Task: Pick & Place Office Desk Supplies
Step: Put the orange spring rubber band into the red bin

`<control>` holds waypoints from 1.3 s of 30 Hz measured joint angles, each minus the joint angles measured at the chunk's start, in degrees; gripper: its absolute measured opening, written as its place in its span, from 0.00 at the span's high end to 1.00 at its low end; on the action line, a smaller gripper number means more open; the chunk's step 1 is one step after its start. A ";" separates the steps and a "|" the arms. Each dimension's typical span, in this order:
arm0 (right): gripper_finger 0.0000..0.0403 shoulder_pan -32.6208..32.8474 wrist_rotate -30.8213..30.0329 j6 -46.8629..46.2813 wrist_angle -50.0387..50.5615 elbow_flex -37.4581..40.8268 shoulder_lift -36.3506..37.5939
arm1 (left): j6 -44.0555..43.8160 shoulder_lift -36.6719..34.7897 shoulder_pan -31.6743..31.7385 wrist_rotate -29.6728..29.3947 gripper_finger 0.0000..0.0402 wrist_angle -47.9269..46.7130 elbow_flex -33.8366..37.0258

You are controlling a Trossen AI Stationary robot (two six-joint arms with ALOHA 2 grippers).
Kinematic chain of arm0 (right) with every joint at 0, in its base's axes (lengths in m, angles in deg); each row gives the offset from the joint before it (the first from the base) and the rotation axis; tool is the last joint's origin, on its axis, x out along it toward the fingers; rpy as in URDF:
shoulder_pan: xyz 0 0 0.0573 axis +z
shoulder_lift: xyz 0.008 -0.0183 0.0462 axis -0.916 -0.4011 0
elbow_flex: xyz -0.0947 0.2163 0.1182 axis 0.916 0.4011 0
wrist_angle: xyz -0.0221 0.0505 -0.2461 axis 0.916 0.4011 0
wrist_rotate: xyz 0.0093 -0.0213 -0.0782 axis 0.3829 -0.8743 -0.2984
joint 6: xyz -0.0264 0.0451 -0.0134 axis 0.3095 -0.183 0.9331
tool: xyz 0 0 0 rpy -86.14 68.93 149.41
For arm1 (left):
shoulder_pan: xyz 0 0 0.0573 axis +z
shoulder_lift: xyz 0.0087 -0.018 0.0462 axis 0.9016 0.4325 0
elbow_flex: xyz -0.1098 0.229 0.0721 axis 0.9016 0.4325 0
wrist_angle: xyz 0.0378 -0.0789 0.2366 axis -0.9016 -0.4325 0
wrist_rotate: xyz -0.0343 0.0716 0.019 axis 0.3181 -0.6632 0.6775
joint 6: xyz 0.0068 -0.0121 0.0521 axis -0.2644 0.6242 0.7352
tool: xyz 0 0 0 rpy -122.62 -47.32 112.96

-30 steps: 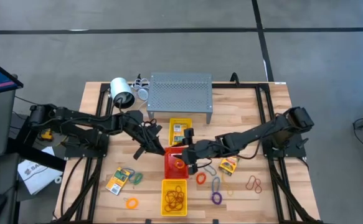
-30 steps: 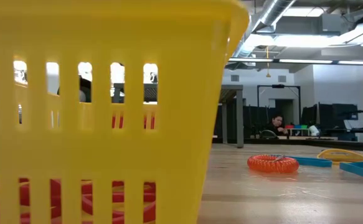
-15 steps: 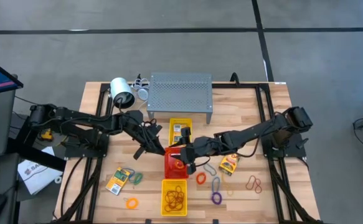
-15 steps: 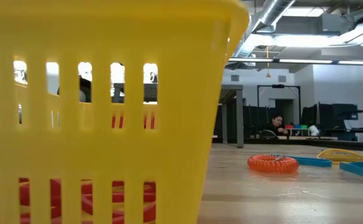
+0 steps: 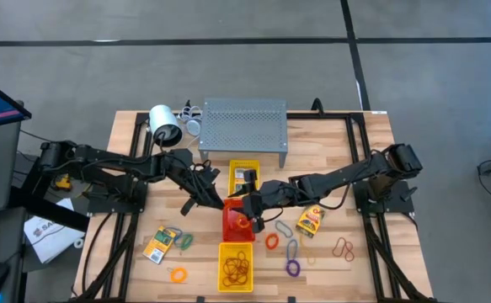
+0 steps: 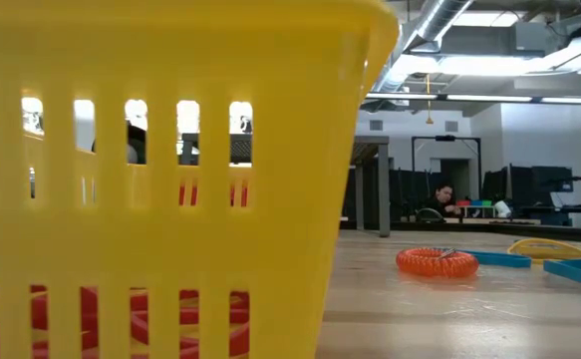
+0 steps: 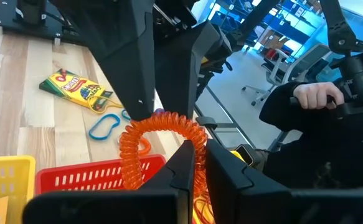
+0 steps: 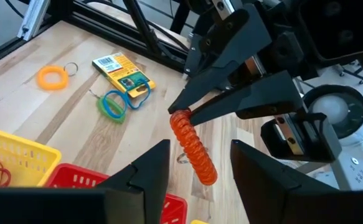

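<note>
Our left gripper (image 8: pixel 184 114) pinches an orange coiled plastic loop (image 7: pixel 162 134) tight, hanging above the red slotted plastic tray (image 5: pixel 237 224). We should release it squarely inside. Our right gripper (image 5: pixel 252 204) hovers beside, half open, empty.

Three trays (image 5: pixel 243 177) sat in a row down the bench (image 5: pixel 371 261) middle. Both tools met over the middle tray (image 5: pixel 232 225). Loose loops (image 5: pixel 292 268) lay to its right, a card packet (image 5: pixel 160 245) to its left.
</note>
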 joint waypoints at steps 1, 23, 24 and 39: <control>0.63 0.02 0.00 0.00 0.00 0.00 0.00 | 0.00 0.00 0.00 0.00 0.95 0.00 0.00; 0.95 0.02 1.49 0.02 0.44 0.00 0.00 | 0.02 -0.02 0.00 0.02 0.95 1.11 0.00; 0.96 0.02 1.49 0.02 0.44 0.00 0.00 | 0.02 -0.02 0.00 0.02 0.95 1.11 0.00; 0.95 0.01 5.74 0.00 0.46 0.01 0.00 | 1.46 -0.04 0.00 0.07 0.95 1.16 0.00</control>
